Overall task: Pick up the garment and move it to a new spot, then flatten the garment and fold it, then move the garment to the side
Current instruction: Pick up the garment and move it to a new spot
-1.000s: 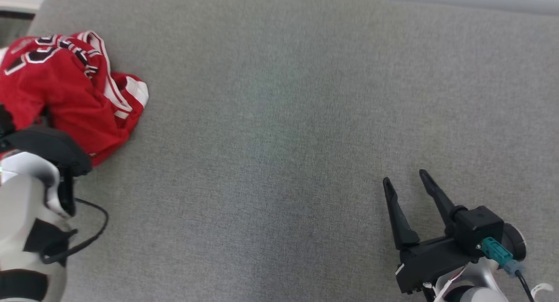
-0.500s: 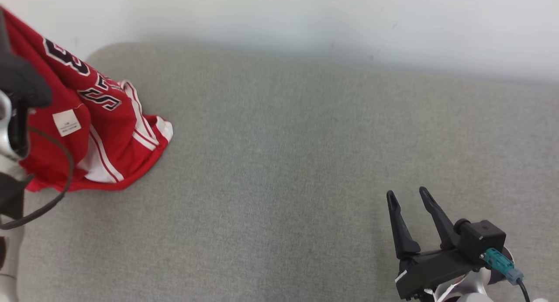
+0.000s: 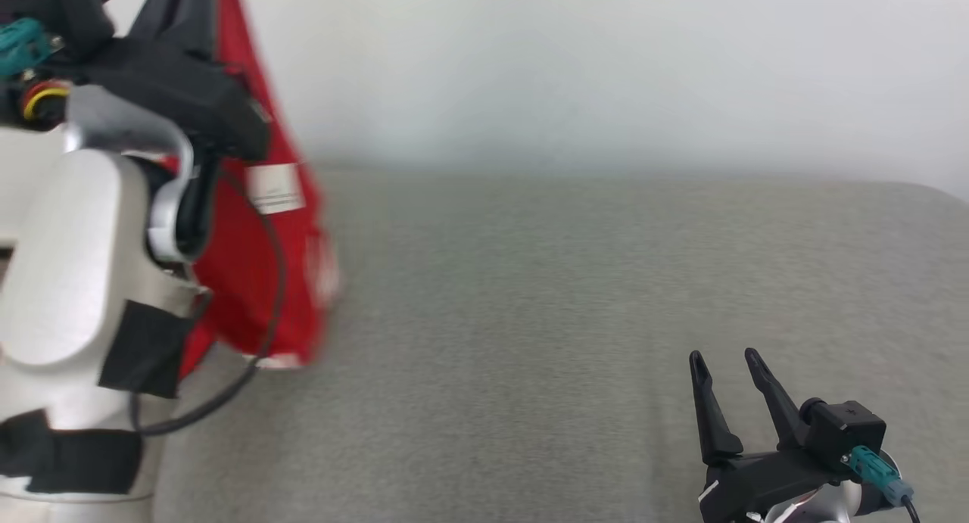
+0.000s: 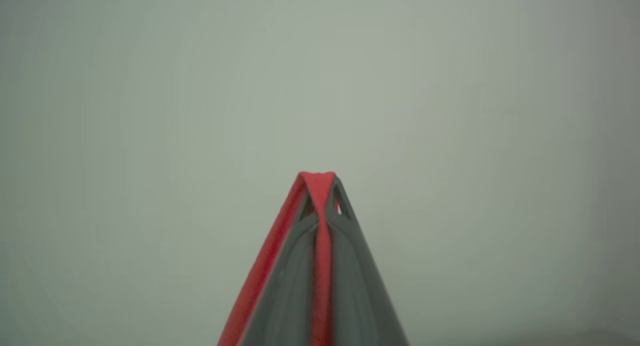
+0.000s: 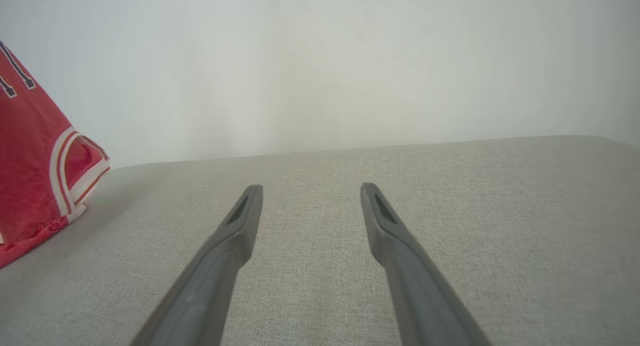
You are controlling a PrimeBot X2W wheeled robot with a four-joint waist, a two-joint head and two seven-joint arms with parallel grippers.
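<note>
Gripping the garment [image 3: 253,296] in the left jaws, shut tight on a thin red fold running up between them and over the tips in the left wrist view; holding it high at the upper left of the head view, hanging limp and drawn into a narrow peak; showing it blurred there, red, with a white label [image 3: 274,188] on its inner face; showing in the right wrist view white-and-red striped trim [image 5: 62,176] round an opening, and dark, white-edged lettering higher up; letting its lower hem reach the left end of the cushion [image 3: 530,319], seemingly touching it; holding the right jaws wide and empty, low over the near right part of the cushion, well apart from the garment; working over a broad grey surface, woven, matte and finely grained, rounding off at its far right corner; facing a plain pale wall [image 3: 568,69], smooth, rising just behind the cushion; carrying the left jaws on an arm [image 3: 68,266] with a glossy pale shell and black bands; ending in long, dark, matte jaws tapering to points.
</note>
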